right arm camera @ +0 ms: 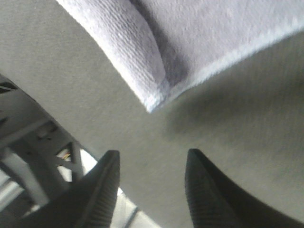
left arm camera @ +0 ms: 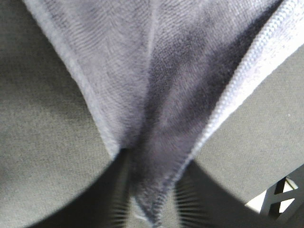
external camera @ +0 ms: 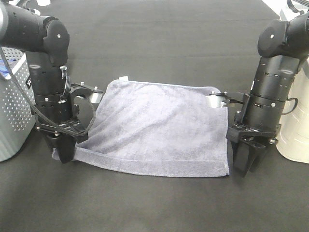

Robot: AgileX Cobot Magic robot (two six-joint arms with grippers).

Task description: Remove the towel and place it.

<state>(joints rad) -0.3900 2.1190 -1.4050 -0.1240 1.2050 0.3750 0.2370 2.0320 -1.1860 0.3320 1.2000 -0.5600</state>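
Black table [external camera: 159, 38], matte cloth-like top, seen from the high camera. Grey-lavender towel [external camera: 154, 125] lay spread at the centre of it, mostly flat, stitched hem visible along the near edge. Small white tag [external camera: 123, 78] sat at its 11 o'clock corner.

Left hand [external camera: 63, 152] was at the towel's 8 o'clock corner, pointing down, clamped on that corner. The left wrist view confirmed it: fabric pinched between the two fingers [left arm camera: 118, 199], with hems converging into the grip and a crease running out from it. The cloth near that corner was pulled up into a shallow ridge; the rest stayed on the table.

Right hand [external camera: 244, 162] was at the towel's 4 o'clock corner, also pointing down, just beside the cloth. In the right wrist view its fingers [right arm camera: 107, 190] stood apart with nothing between them, and the towel's corner lay past the tips, not touching. That corner was slightly curled along one hem.

Grey perforated bin [external camera: 12, 106] stood at 9 o'clock on the table edge, behind the left arm. White container [external camera: 297, 130] stood at 3 o'clock, behind the right arm. Both were apart from the towel.
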